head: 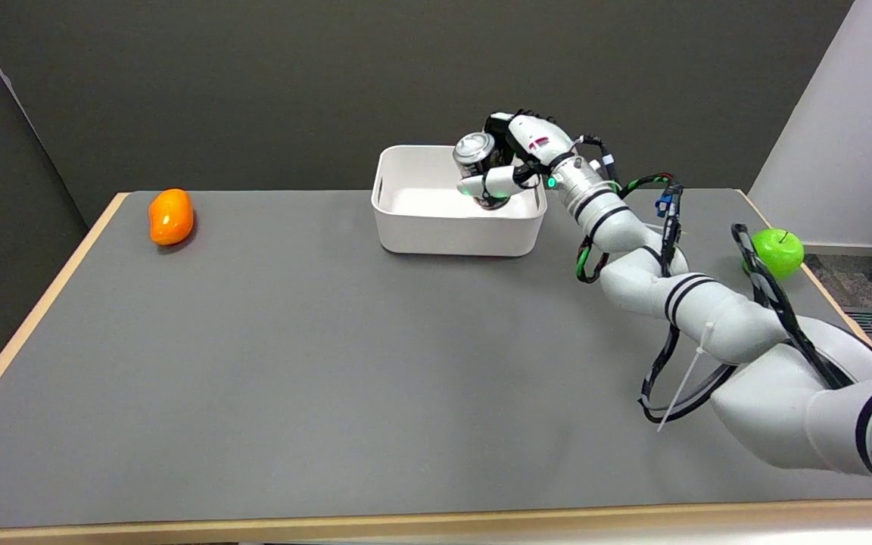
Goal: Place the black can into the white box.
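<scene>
The black can [478, 157], with a silver top, is gripped by my right hand [513, 155] and tilted toward the left. It hangs over the right part of the white box [436, 227], its lower end down near the box's inside. The hand's fingers wrap the can from the right and partly hide its body. The box stands on the grey table toward the back, open side up, and nothing else shows inside it.
An orange fruit [171, 216] lies at the table's far left. A green apple [778, 252] sits near the right edge, behind my right arm's cables. The grey table [292, 363] stretches wide in front of the box.
</scene>
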Robot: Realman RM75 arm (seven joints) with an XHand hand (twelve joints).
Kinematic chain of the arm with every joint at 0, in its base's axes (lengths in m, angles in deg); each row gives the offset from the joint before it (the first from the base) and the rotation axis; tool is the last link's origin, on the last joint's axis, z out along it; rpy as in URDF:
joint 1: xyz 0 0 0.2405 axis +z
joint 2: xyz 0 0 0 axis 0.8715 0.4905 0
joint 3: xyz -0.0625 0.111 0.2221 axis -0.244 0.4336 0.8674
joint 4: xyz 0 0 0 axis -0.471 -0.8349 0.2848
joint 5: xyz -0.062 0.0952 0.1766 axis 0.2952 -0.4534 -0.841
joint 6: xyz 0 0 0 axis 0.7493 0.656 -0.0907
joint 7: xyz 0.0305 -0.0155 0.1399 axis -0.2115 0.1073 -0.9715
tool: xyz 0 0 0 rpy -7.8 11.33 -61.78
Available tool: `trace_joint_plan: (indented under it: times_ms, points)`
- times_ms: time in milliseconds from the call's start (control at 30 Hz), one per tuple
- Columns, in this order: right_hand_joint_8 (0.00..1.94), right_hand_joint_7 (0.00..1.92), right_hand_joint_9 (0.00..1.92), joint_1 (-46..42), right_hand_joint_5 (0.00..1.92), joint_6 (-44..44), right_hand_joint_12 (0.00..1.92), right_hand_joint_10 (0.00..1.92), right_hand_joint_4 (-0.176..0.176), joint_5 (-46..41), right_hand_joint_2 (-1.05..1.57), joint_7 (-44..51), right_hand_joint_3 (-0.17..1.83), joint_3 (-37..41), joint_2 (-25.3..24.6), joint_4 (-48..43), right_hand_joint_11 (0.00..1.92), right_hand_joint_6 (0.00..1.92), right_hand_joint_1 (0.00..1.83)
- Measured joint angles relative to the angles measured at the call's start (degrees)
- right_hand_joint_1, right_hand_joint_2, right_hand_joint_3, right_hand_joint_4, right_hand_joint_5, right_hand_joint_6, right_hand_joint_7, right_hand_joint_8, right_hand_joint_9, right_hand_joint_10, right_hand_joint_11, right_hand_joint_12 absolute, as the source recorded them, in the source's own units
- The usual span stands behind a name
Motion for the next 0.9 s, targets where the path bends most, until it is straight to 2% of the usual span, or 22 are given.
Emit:
trace_joint_plan:
  times_ms: [33,67,100,167,200,333,400,533,633,667,733,833,900]
  points:
    - [0.32,0.14,0.07,0.2,0.09,-0.4,0.84,0.54,0.038,-0.1,0.58,0.1,0.96,-0.2,-0.1,0.5,0.02,0.23,0.28]
    - [0.2,0.05,0.01,0.4,0.05,-0.6,0.62,0.34,0.05,-0.3,0.58,0.2,0.96,-0.3,-0.2,0.8,0.0,0.17,0.27]
    - [0.13,0.01,0.0,0.6,0.02,-1.0,0.46,0.21,0.054,-0.6,0.59,0.3,0.97,-0.4,-0.3,1.1,0.0,0.15,0.28]
    - [0.02,0.0,0.0,0.7,0.0,-1.6,0.15,0.03,0.04,-1.0,0.57,0.4,0.93,-0.5,-0.3,1.2,0.0,0.1,0.27]
    - [0.0,0.0,0.0,0.8,0.0,-1.9,0.09,0.0,0.038,-1.2,0.57,0.4,0.91,-0.6,-0.3,1.2,0.0,0.09,0.27]
    - [0.0,0.0,0.0,0.8,0.0,-3.3,0.0,0.0,0.041,-2.1,0.6,0.5,0.77,-0.8,-0.1,0.4,0.0,0.04,0.28]
    - [0.0,0.0,0.0,0.8,0.0,-3.7,0.0,0.0,0.044,-2.6,0.54,0.5,0.87,-0.8,0.0,-0.2,0.0,0.03,0.29]
    - [0.0,0.0,0.0,0.3,0.0,-4.3,0.0,0.0,0.043,-3.9,0.53,0.5,0.87,-0.9,0.3,-1.8,0.0,0.02,0.27]
    - [0.0,0.0,0.0,-0.3,0.0,-4.3,0.0,0.0,0.038,-5.5,0.6,0.4,0.79,-0.9,0.6,-3.1,0.0,0.02,0.22]
    - [0.0,0.0,0.0,-0.5,0.0,-4.3,0.01,0.0,0.033,-6.2,0.59,0.4,0.88,-0.9,0.7,-3.6,0.0,0.02,0.18]
    - [0.0,0.0,0.0,-1.3,0.0,-3.6,0.02,0.0,0.029,-8.4,0.6,0.2,0.92,-0.9,0.9,-4.7,0.0,0.03,0.16]
    - [0.0,0.0,0.0,-2.7,0.0,-1.9,0.08,0.0,-0.006,-12.8,0.68,-0.5,0.89,-0.9,1.4,-6.5,0.0,0.04,0.13]
    - [0.0,0.0,0.0,-3.8,0.0,-0.6,0.07,0.0,-0.029,-15.8,0.65,-1.2,0.95,-0.7,1.8,-7.6,0.0,0.09,0.15]
